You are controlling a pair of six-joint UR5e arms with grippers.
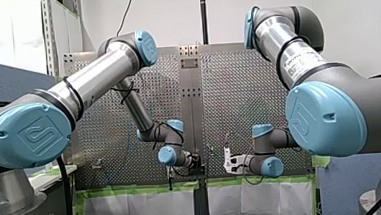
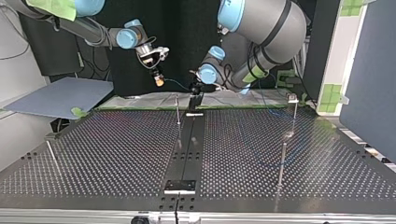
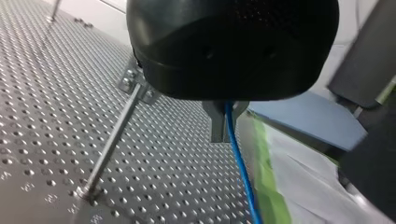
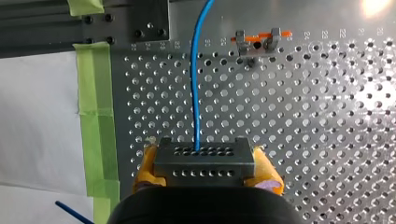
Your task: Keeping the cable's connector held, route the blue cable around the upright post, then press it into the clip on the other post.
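Observation:
In the right wrist view my right gripper [image 4: 205, 169] is shut on the grey connector block [image 4: 203, 156], yellow pads [image 4: 266, 170] on both of its sides. The blue cable [image 4: 195, 84] runs straight ahead from the block. My left gripper [image 3: 225, 128] is shut on that cable [image 3: 239, 161], which hangs down from between its dark fingers. Beside it a thin upright post [image 3: 112, 142] carries a metal bracket [image 3: 134, 84] at its top. Across the table both grippers hover above the far edge: the right [image 2: 158, 78] at the view's left, the left [image 2: 194, 92] near the middle post [image 2: 177, 109].
A metal clip with an orange part [image 4: 257, 39] stands ahead of my right gripper. More thin posts [image 2: 282, 158] [image 2: 294, 112] [image 2: 51, 154] rise from the perforated table [image 2: 116, 154]. Green tape [image 4: 95, 107] and white sheet line its edge.

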